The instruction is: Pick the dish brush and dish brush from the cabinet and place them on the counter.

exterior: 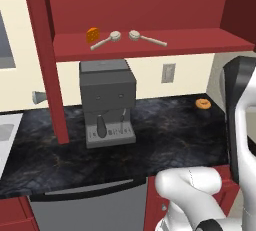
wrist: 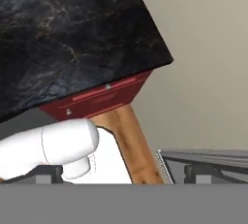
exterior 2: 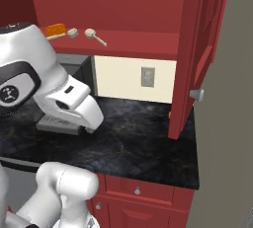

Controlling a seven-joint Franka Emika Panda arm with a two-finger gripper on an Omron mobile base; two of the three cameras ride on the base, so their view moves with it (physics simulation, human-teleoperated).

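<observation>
Both brushes lie on the open cabinet's [exterior: 150, 5] red shelf, heads toward each other: the left brush [exterior: 106, 41] beside an orange block [exterior: 92, 34], the right brush [exterior: 146, 38] close by, apart from it. Below them a grey coffee machine [exterior: 107, 102] stands on the black counter [exterior: 170, 135], under the shelf's left part. An orange ring [exterior: 203, 103] sits far right on the counter, near a wall outlet [exterior: 168, 73]. An open cabinet door [exterior 2: 197, 54] hangs at the right. My fingers [wrist: 121, 174] point down past the counter's edge; I cannot tell how wide they are parted.
</observation>
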